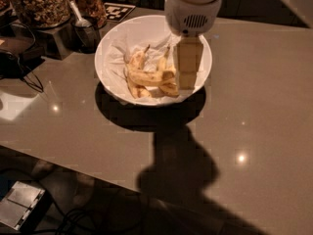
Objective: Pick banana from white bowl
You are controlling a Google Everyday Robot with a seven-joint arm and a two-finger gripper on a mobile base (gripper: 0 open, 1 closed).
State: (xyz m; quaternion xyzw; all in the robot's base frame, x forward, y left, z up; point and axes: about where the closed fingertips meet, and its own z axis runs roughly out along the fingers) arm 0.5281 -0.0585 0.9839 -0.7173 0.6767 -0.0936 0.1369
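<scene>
The white bowl [111, 47], lined with crumpled white paper, stands on the grey counter at upper centre. Three bananas lie in it. The banana [146, 77], the longest one, yellow with brown freckles, lies roughly crosswise in the middle of the bowl. A second banana [134, 84] lies to its left and a stubbier one [169, 89] at its lower right. My gripper [188, 67] hangs from the white wrist housing [192, 6] over the right part of the bowl, in front of the banana's right end, and hides it and part of the bowl's inside.
A dark metal cup with a spoon [86, 29] stands just left of the bowl. Jars of granola [39, 4] and a black-and-white marker tag [120, 11] are behind it. Cables [24, 75] lie at the left. The counter's front edge [73, 166] runs across the lower left.
</scene>
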